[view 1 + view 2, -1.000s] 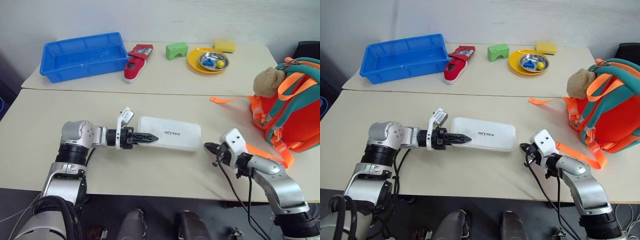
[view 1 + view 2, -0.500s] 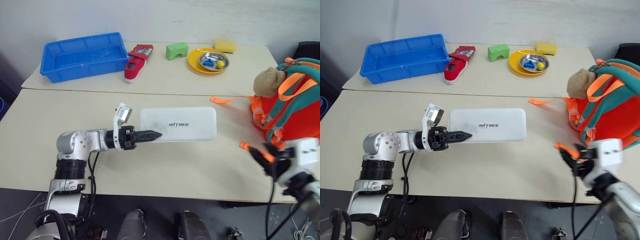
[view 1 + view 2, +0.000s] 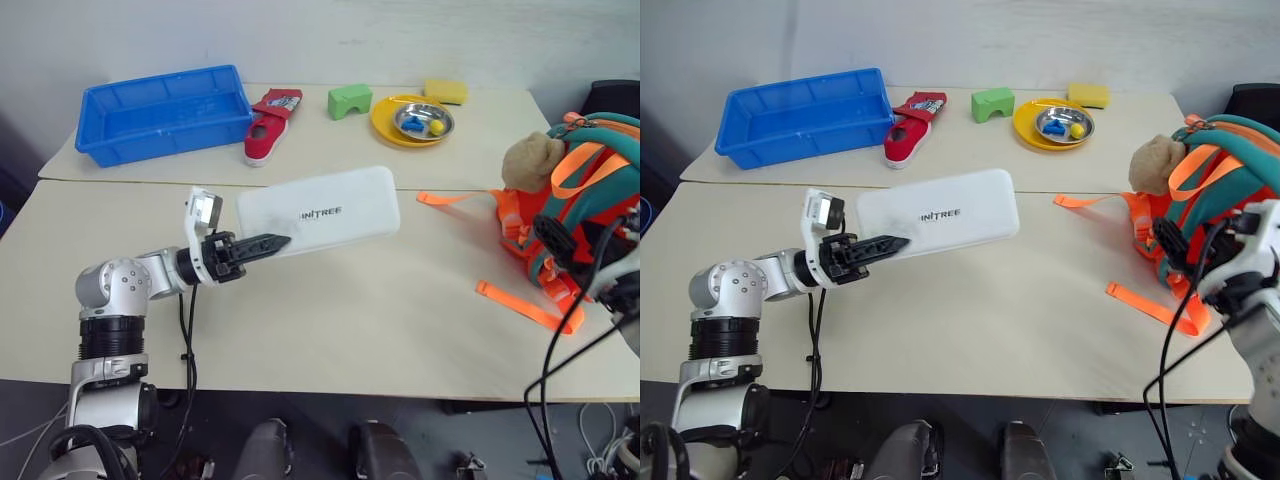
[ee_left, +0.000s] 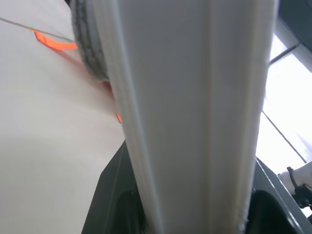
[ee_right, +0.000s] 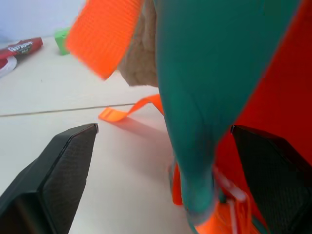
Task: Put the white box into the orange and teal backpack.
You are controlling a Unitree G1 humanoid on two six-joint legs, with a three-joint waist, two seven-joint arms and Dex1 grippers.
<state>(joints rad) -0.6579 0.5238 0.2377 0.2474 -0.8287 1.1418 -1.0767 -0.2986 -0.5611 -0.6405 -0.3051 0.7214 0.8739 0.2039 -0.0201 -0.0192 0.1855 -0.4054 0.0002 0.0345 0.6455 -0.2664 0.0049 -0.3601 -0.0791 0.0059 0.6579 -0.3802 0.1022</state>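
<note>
Left claw clamped on one short end of the white box; box raised clear of the desk, tilted, lettered face toward the camera, far end pointing toward the orange and teal backpack but well apart from it; right claw spread wide, fingers either side of a teal strap of the backpack, nothing gripped; backpack upright at the right desk edge, tan plush toy against its front, orange straps trailing on the desk.

This is looking like a robot test lab. Two plain benches are standing against a bare white wall, carrying unrelated practice props: a blue bin, a red shoe, foam blocks.
</note>
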